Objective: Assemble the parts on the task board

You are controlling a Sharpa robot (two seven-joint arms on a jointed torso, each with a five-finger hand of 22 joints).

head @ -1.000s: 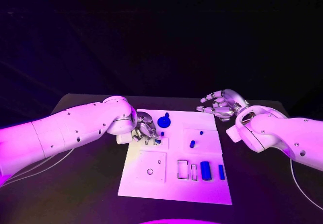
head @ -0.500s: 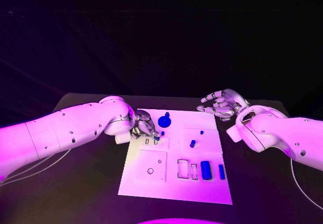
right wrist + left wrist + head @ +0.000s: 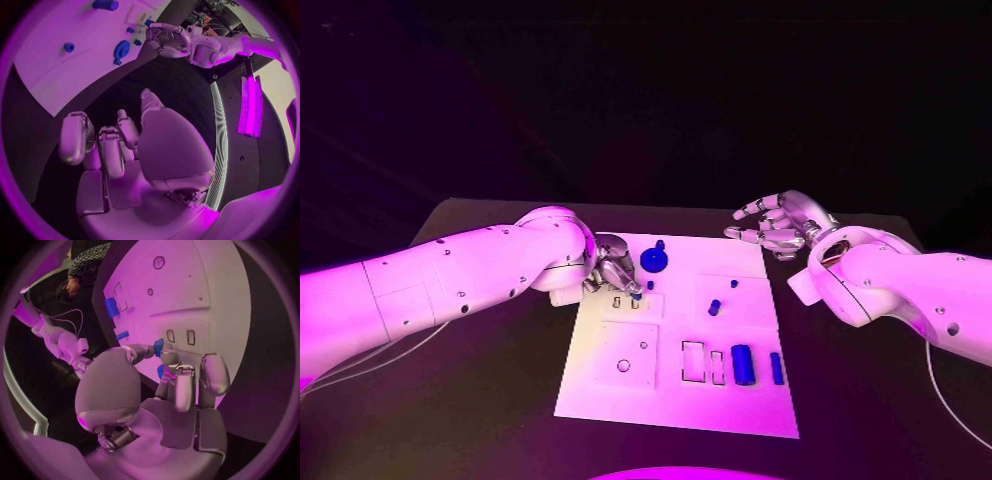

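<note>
The white rectangular task board lies flat in the middle of the black table, its small blue parts spread over it. Going from my left: my left arm comes in low and bent, and my left hand sits over the board's far left corner, fingers curled downward. In the left wrist view I pinch a small blue peg between thumb and a fingertip, close above two small rectangular slots in the plate. I judge this to be the insertion step: the peg is carried to its slot but not yet seated. The next move calls for lining the peg up with a slot and pressing it straight down without tilting.

Further right, a blue round knob-like part stands near the board's far edge, just beside my left fingers. Toward the middle a short blue stud stands on the plate, another small one beyond it. Along the near half sit empty rectangular cut-outs, then a wide blue block and a slim blue bar side by side.

Off the board's far right corner, my right hand hovers over the table, palm angled down and inward, fingers apart and loosely bent, holding nothing.
</note>
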